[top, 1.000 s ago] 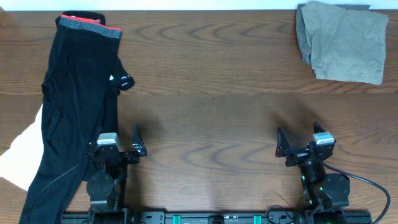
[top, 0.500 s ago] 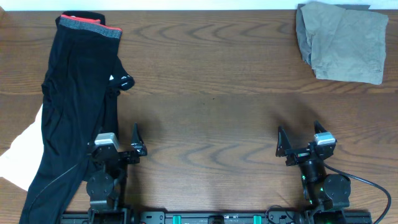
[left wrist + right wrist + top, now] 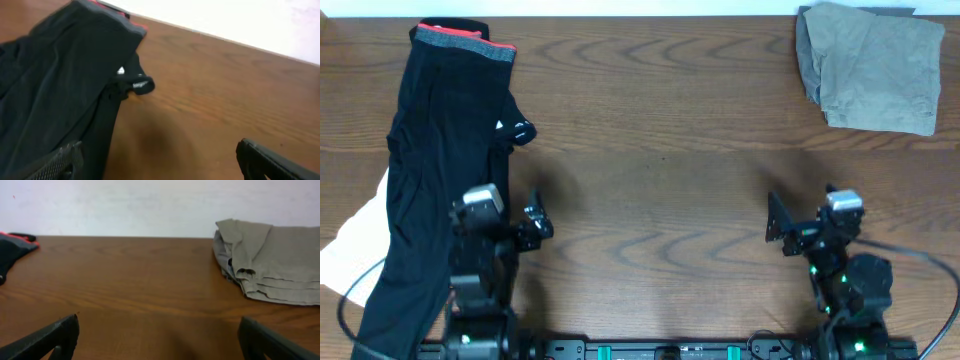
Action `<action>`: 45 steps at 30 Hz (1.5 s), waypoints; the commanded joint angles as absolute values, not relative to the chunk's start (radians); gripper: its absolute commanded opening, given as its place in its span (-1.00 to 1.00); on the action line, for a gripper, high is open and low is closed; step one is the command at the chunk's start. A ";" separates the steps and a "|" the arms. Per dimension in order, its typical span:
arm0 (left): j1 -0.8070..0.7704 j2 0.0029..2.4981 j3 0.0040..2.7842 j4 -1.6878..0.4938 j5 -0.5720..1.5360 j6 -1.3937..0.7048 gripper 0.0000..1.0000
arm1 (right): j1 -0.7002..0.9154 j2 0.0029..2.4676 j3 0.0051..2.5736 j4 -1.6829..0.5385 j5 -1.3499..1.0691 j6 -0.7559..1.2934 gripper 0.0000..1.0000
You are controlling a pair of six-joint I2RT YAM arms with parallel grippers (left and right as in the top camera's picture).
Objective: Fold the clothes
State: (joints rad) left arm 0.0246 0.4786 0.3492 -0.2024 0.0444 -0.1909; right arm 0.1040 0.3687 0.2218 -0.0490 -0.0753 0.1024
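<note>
Long black leggings (image 3: 445,170) lie lengthwise down the table's left side, with the grey and red-orange waistband (image 3: 465,42) at the far end. A white piece (image 3: 350,250) pokes out from under them at the left edge. A folded khaki piece (image 3: 875,65) lies at the far right corner. My left gripper (image 3: 505,202) hangs open at the leggings' right edge; in the left wrist view one finger (image 3: 60,162) is over the black cloth (image 3: 60,75), holding nothing. My right gripper (image 3: 803,205) stands open over bare wood, well short of the khaki piece (image 3: 275,265).
The wooden table (image 3: 660,150) runs between the two garments. A white wall (image 3: 150,205) rises behind the far edge. Both arm bases stand at the near edge, and a black cable (image 3: 920,255) trails from the right arm.
The left arm has swung slightly left and away from the near edge, nearer the leggings. The right arm has risen a little. Both grippers stay open.
</note>
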 commanded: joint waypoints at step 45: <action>0.029 2.120 2.077 -0.763 -0.204 -0.120 0.70 | 0.119 1.541 1.477 -0.699 -0.318 -0.066 0.99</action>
State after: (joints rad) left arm 0.0250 2.0575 2.0598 -0.7708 -0.1440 -0.1688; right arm 0.1043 1.5314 1.4578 -0.6895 -0.3046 -0.0490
